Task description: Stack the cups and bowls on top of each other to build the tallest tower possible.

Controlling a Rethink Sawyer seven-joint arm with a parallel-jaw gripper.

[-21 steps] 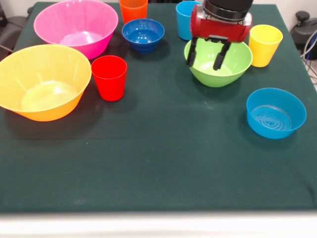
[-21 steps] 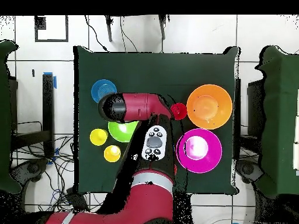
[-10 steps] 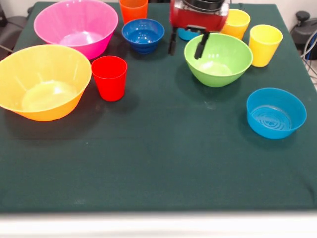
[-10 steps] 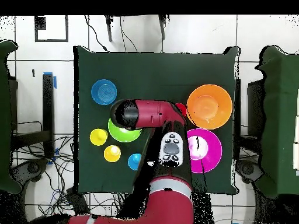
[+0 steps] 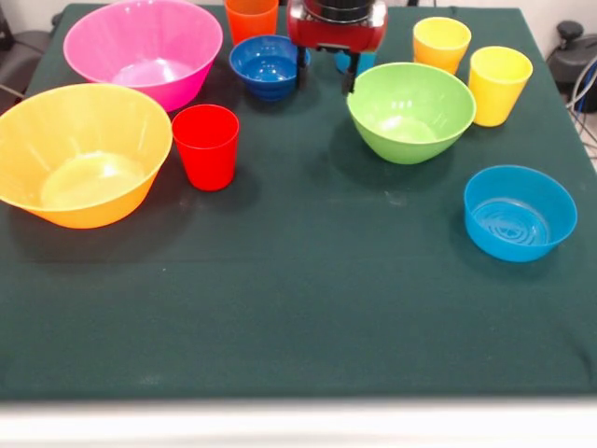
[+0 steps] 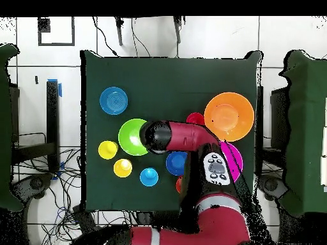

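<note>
front view, left to right: i see yellow-orange bowl (image 5: 82, 154), pink bowl (image 5: 143, 49), red cup (image 5: 206, 146), dark blue bowl (image 5: 269, 64). gripper (image 5: 324, 78) spread at 12 o'clock, partly hiding light blue cup (image 5: 355, 63), shown whole overhead (image 6: 149, 177). green bowl (image 5: 410, 110) at 3 o'clock of it. nothing stacked.

Front: light blue cup (image 5: 343, 63) mostly hidden behind gripper (image 5: 326, 79); orange cup (image 5: 251, 16) cut by top edge. Overhead: arm (image 6: 191, 137) covers much of pink bowl (image 6: 234, 156).
</note>
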